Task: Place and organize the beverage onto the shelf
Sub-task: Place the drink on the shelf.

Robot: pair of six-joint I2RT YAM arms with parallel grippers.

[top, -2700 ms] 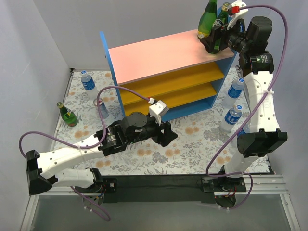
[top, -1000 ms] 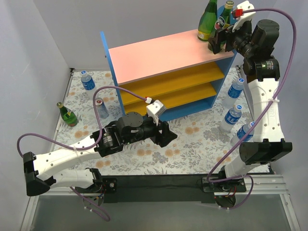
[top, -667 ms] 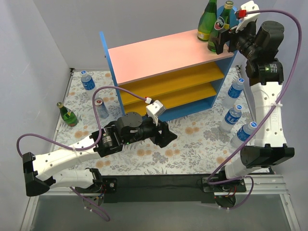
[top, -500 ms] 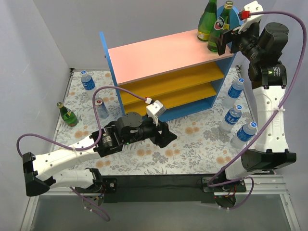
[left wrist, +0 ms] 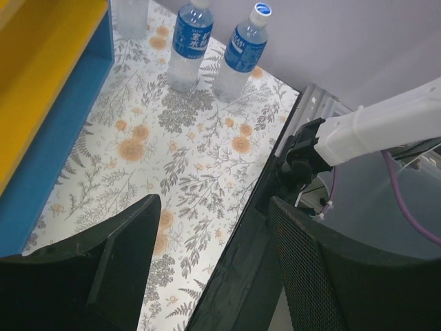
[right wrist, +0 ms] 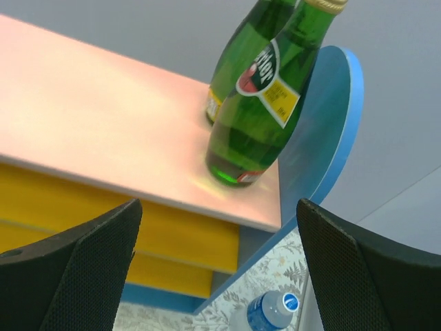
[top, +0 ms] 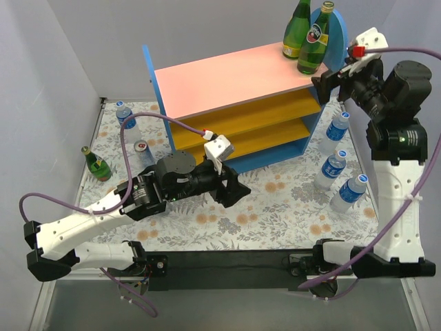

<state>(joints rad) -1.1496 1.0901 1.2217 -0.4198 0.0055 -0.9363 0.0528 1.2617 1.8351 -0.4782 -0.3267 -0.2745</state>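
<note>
1. The right end effector (top: 329,80) has its jaws spread as wide as they go, with nothing between them. It is raised just right of the shelf (top: 234,77), level with the pink top board.
2. In the right wrist view, its two black fingers (right wrist: 76,276) frame the right end of that board, and the front green bottle (right wrist: 251,131) stands ahead of the gap.
3. The front green bottle and the rear green bottle (top: 298,29) stand upright on the board's far right corner, beside the round-topped blue side panel (top: 337,38). They overlap in both views, so I cannot tell whether they touch.
4. The left end effector (top: 234,193) has its jaws about halfway apart and grips nothing. In the left wrist view the flowered tabletop (top: 275,214) and the dark rail along its near edge show between them. It hangs above the tabletop just near of the shelf's bottom edge, pointing right.
5. Three clear plastic bottles (top: 333,167) with blue labels stand on the tabletop right of the shelf, in a line running nearward.
6. A fourth plastic bottle (top: 125,114) stands at the far left.
7. The third green bottle (top: 97,164) stands upright near the left edge of the tabletop.
8. A silver-red can (top: 142,147) sits between that bottle and the shelf.
</note>
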